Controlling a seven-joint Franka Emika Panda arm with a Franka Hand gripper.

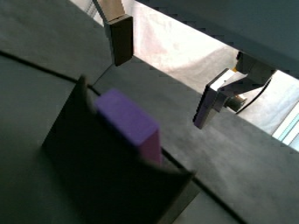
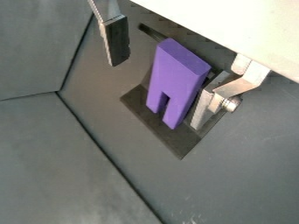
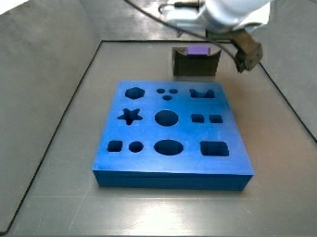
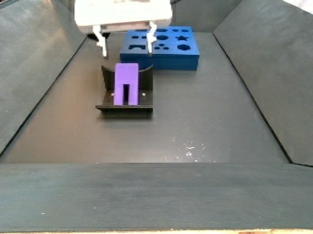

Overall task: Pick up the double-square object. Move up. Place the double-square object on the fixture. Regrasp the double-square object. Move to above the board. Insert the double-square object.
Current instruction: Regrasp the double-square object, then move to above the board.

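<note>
The light-purple double-square object (image 4: 127, 82) leans in the dark fixture (image 4: 126, 108), forked end down; it also shows in both wrist views (image 2: 176, 79) (image 1: 128, 125) and as a purple top in a side view (image 3: 197, 51). My gripper (image 4: 124, 44) hangs just above it with the jaws wide open, holding nothing. In a wrist view the fingers (image 2: 115, 39) stand on either side of the object with a gap, and the gripper (image 2: 162, 74) is apart from it. The blue board (image 3: 171, 134) with dark cut-outs lies beyond the fixture (image 3: 196, 65).
The grey floor is bounded by sloping dark walls on both sides (image 4: 37, 82). The board (image 4: 171, 47) lies close behind the fixture. A seam line crosses the floor near the fixture base (image 1: 233, 201).
</note>
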